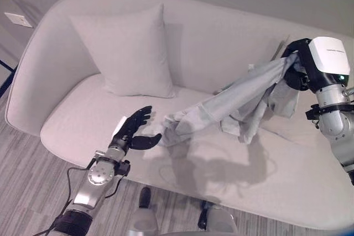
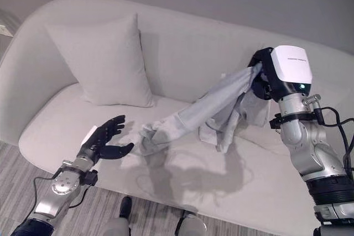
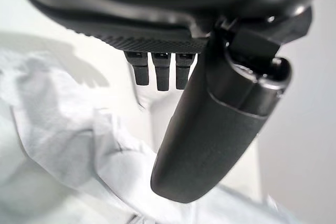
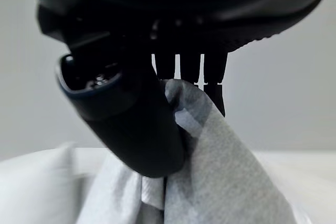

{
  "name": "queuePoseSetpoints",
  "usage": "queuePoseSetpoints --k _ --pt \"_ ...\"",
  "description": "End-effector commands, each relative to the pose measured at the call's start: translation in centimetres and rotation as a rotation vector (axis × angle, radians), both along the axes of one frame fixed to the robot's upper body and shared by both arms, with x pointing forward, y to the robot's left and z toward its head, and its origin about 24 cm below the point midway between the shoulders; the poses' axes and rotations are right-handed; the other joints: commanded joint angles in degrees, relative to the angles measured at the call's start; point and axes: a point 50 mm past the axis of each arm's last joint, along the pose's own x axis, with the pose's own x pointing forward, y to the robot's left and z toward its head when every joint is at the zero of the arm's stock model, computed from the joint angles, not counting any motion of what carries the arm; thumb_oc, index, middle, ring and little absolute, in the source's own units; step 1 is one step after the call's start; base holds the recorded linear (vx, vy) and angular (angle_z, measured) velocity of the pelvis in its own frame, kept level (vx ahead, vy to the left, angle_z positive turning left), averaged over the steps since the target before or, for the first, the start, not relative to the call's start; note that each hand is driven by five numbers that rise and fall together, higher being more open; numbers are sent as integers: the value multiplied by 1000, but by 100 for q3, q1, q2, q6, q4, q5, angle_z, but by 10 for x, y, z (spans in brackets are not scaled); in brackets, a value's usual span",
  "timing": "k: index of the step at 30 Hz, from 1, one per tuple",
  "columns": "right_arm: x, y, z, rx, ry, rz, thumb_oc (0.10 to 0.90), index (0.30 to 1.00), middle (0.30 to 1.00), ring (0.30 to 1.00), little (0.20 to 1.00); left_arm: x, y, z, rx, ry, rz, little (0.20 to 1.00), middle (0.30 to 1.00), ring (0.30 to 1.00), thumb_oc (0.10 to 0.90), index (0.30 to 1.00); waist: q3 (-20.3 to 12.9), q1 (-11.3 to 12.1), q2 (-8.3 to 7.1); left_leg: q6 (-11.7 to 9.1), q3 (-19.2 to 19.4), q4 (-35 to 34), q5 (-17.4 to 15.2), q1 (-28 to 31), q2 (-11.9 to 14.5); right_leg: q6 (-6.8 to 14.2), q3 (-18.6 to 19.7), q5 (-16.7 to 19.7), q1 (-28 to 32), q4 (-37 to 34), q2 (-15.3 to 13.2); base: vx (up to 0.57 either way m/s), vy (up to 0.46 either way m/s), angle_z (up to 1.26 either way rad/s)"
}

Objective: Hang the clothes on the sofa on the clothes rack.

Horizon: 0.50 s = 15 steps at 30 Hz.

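A pale grey garment (image 1: 238,106) was held lifted off the light sofa (image 1: 66,120), pinched high at about 2 o'clock in the head view by the right hand (image 1: 296,62). In the right wrist view, the thumb and fingers (image 4: 212,85) were seen clamped on a fold of the cloth, which was probably gripped near one end so that the rest would hang free and could be opened out. From that grip the cloth sloped down toward 8 o'clock, its low end (image 1: 174,131) resting on or just above the seat cushion.

The left hand (image 1: 135,131) was held just beside that low end, at about 7 o'clock, with the fingers spread and relaxed and the thumb pointed at the cloth; nothing was gripped by it. It seemed to have been placed there so that the trailing end could be caught and the garment stretched between the two hands.

A square cushion (image 1: 130,53) was propped against the sofa back at 11 o'clock, well apart from the garment. No clothes rack was visible, so the hanging step was judged not yet begun.
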Motion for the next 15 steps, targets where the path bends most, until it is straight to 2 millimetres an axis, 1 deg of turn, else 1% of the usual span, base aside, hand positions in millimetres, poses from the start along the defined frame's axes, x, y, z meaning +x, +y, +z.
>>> queuePoseSetpoints --k 1,4,5,6,7,9,10,11,12,14,15 --pt "1 12 51 -3 -137 89 400 300 300 300 300 15 -22 34 17 -187 -113 900 900 900 800 900 -634 85 -320 203 154 12 -511 -1 -59 566 -48 -547 613 38 -420 0 0 0" --pt "5 14 65 3 -157 96 400 300 300 300 300 22 -36 41 57 -235 -156 900 900 900 800 900 -704 77 -402 193 167 12 -532 56 -39 568 -30 -553 658 38 -389 -4 -9 -1" --pt "9 17 75 5 -179 105 400 300 300 300 300 26 -44 40 106 -244 -187 900 900 900 800 900 -757 74 -446 184 191 12 -543 87 -16 568 -17 -562 679 38 -374 -10 -21 -3" --pt "9 17 76 4 -180 106 400 300 300 300 300 26 -44 40 105 -246 -185 900 900 900 800 900 -750 71 -437 184 196 12 -544 90 -16 567 -12 -562 678 38 -374 -13 -14 -11" --pt "10 18 86 2 -201 109 400 300 300 300 300 29 -47 41 158 -260 -197 900 900 900 800 900 -778 65 -453 184 210 12 -551 104 -7 565 6 -567 678 38 -361 -4 -7 -12" --pt "13 21 99 -13 -227 111 400 300 300 300 300 32 -52 37 209 -257 -209 900 900 900 800 900 -815 55 -467 180 231 12 -554 131 2 558 29 -573 683 38 -345 -15 -15 -10" --pt "13 26 112 -29 -255 114 400 300 300 300 300 33 -60 31 226 -236 -230 900 900 900 800 900 -853 43 -497 174 242 12 -561 144 23 550 42 -584 692 38 -330 -18 -19 -10" --pt "14 26 113 -31 -256 116 400 300 300 300 300 33 -60 31 224 -237 -229 900 900 900 800 900 -849 37 -484 173 244 12 -562 144 24 550 44 -584 691 38 -330 -18 -26 -11" --pt "14 30 129 -46 -299 115 400 300 300 300 300 34 -69 27 232 -225 -258 900 900 900 800 900 -892 28 -510 165 248 12 -558 164 38 544 54 -590 708 38 -319 -7 -11 -8" --pt "15 32 130 -50 -300 118 400 300 300 300 300 35 -69 27 228 -227 -255 900 900 900 800 900 -882 15 -485 164 250 12 -559 167 39 544 56 -590 709 38 -318 -6 -10 -6" --pt "14 37 148 -53 -355 125 400 300 300 300 300 36 -78 24 214 -209 -274 900 900 900 800 900 -916 4 -489 159 249 12 -560 181 42 537 62 -595 717 38 -307 -10 -18 -8"
